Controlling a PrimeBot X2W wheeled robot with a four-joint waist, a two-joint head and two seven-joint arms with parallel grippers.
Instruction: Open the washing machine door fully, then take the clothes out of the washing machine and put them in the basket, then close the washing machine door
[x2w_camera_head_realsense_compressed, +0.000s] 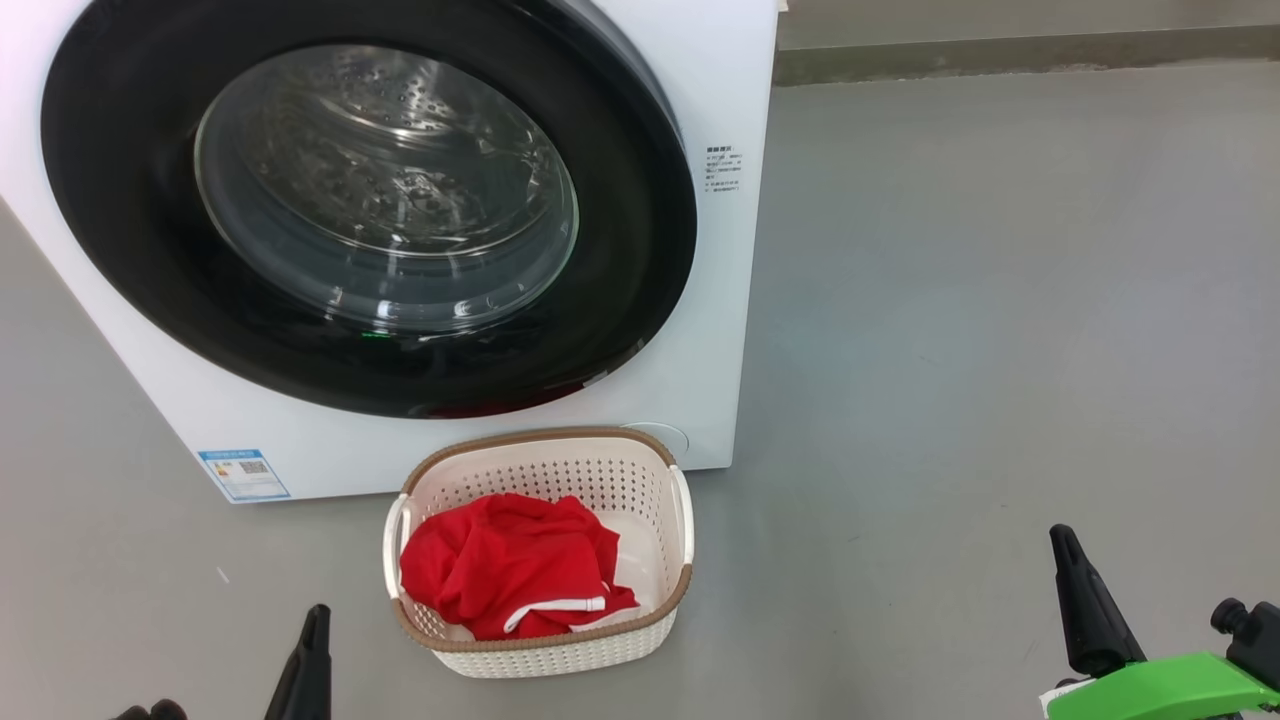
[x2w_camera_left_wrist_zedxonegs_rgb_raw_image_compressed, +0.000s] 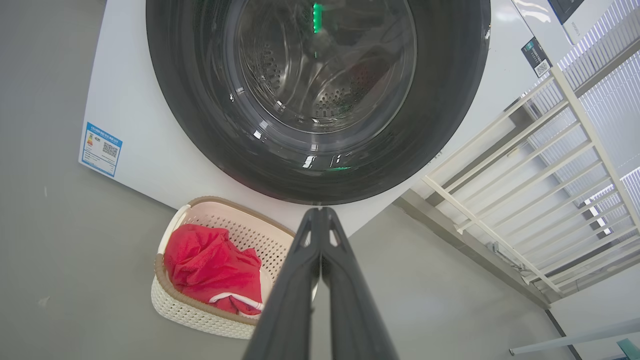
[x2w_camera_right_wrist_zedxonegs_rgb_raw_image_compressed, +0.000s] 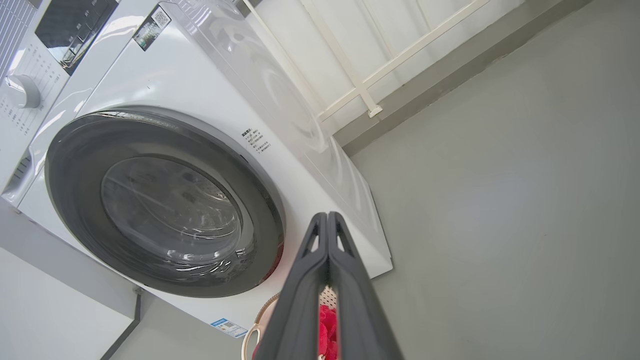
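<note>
The washing machine stands ahead with its round black-rimmed door lying flat against the front, glass bowl showing the steel drum. Just below it on the floor sits the cream basket holding the red clothes with white trim. My left gripper is low at the left of the basket, shut with nothing in it. My right gripper hangs over bare floor far right of the basket, also shut and empty. The door and basket show in the left wrist view too.
Grey floor stretches to the right of the machine up to a wall skirting. A white railing stands beside the machine. A control panel with a dial sits on the machine above the door. A blue label marks the machine's lower left corner.
</note>
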